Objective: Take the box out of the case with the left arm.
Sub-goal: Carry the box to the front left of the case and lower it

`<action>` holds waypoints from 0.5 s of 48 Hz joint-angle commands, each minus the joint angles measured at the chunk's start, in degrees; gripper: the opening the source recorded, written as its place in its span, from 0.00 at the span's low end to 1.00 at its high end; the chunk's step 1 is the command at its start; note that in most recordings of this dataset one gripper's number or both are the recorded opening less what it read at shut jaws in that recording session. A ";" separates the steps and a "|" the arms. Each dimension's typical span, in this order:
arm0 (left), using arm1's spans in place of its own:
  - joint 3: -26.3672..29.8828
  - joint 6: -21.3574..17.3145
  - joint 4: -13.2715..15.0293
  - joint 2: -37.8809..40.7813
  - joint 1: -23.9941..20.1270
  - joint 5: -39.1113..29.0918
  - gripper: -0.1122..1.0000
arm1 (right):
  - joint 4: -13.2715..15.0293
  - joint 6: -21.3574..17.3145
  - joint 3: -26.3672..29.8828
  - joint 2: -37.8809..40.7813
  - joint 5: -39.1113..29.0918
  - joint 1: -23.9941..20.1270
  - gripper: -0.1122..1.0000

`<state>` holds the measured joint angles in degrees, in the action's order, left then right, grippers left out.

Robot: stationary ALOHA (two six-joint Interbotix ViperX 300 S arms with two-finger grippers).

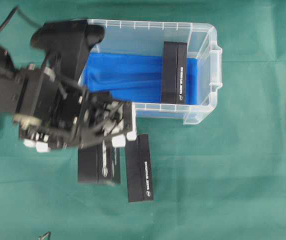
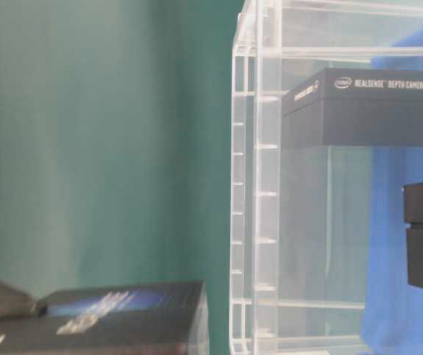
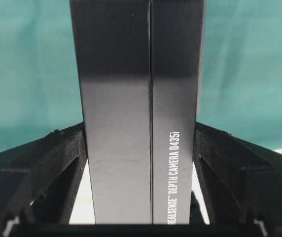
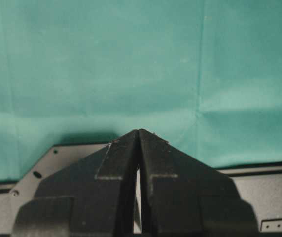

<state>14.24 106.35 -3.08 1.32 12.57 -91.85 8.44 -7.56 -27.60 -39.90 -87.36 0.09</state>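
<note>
Outside the case (image 1: pixel 203 107), over the green cloth near its front wall, the left gripper (image 3: pixel 141 148) clamps a black RealSense box (image 3: pixel 141 98) that could topple onto the neighbouring box (image 1: pixel 139 167) if released tilted.

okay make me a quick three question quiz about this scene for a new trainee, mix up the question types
1. True or false: the case is empty.
2. What is the left gripper clamped on? A) a blue cloth B) a black box C) nothing
3. How many black boxes lie on the green cloth outside the case, not counting the held one?

Key: 1. False, one box stands inside. 2. B, the black box. 3. One, beside the gripper.
</note>
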 commanded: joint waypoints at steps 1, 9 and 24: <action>1.32 1.93 -0.26 -1.14 2.37 0.00 0.66 | 0.18 0.09 0.70 0.00 0.26 0.00 0.11; 1.93 5.36 -0.18 -0.62 4.75 -0.09 0.66 | 0.18 0.09 0.62 -0.09 0.26 0.00 0.11; 1.41 5.71 -0.62 -0.79 5.01 0.00 0.66 | 0.18 0.09 0.62 0.00 0.09 0.00 0.11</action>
<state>14.41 111.97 -3.43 1.67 17.49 -91.85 8.44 -7.56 -27.60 -39.99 -87.45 0.09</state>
